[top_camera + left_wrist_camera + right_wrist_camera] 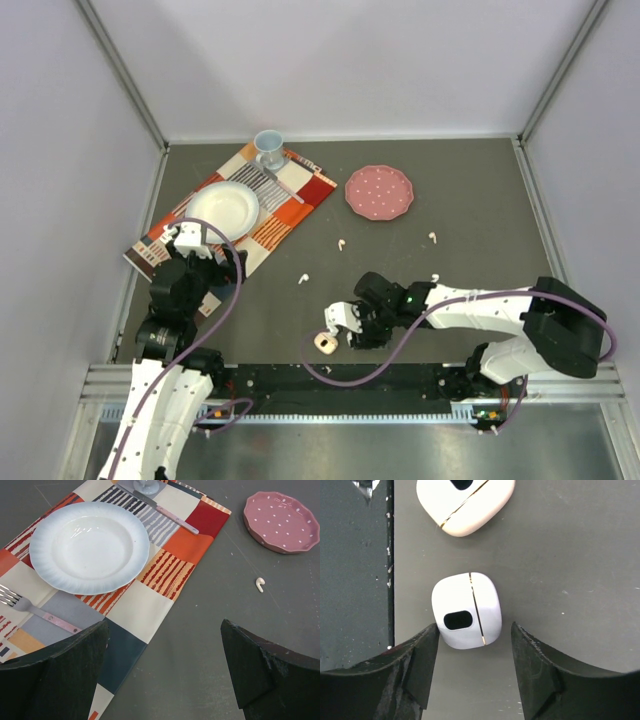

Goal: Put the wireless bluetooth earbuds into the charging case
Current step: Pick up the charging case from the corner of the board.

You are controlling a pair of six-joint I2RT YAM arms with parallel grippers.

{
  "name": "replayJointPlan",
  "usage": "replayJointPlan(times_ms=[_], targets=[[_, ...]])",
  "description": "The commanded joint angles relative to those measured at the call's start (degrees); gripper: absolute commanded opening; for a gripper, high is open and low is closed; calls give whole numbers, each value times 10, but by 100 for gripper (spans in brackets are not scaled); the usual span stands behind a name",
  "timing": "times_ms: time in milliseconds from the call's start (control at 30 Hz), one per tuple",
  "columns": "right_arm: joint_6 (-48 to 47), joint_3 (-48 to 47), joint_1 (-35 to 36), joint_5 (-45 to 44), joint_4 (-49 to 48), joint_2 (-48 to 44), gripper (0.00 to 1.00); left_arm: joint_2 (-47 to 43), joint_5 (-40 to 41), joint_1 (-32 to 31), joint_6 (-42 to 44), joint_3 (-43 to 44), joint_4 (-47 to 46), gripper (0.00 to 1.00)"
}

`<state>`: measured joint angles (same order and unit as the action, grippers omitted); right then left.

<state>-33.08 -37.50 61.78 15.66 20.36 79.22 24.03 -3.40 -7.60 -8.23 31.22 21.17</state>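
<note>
Pale grey walls (60,150) with metal corner posts (120,70) enclose a dark grey table (480,250) under even light.

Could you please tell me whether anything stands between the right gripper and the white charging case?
Nothing visible does. The right gripper has its open jaws on either side of the white charging case, which lies on the bare table, with a gap showing on one side. The peach case lies beyond it, out of the way.
</note>
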Motion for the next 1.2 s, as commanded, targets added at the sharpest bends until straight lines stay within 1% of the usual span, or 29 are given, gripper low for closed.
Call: replayJointPlan(times_ms=[0,133,267,400,700,733,767,1000,1167], targets=[[-1,14,8,-14,-46,-38,61,1,8,0,-5,1,-16,99],[-11,13,8,8,-64,-50,62,6,9,0,-5,2,-14,99],[-17,6,9,66,-71,-29,61,7,10,0,-5,2,-15,99],[-16,-13,13,69,-59,-4,61,6,12,0,-5,2,-15,99],[27,-21,12,17,-57,5,59,6,15,0,-4,2,-15,99],[30,-21,12,10,-64,5,55,7,16,0,-4,2,-14,99],[32,-22,13,7,-63,8,53,8,15,0,-4,1,-15,99],[43,-23,13,-13,-64,7,54,1,12,0,-5,1,-15,99],[34,-23,13,-7,-64,9,55,-5,6,0,-5,0,-14,99]])
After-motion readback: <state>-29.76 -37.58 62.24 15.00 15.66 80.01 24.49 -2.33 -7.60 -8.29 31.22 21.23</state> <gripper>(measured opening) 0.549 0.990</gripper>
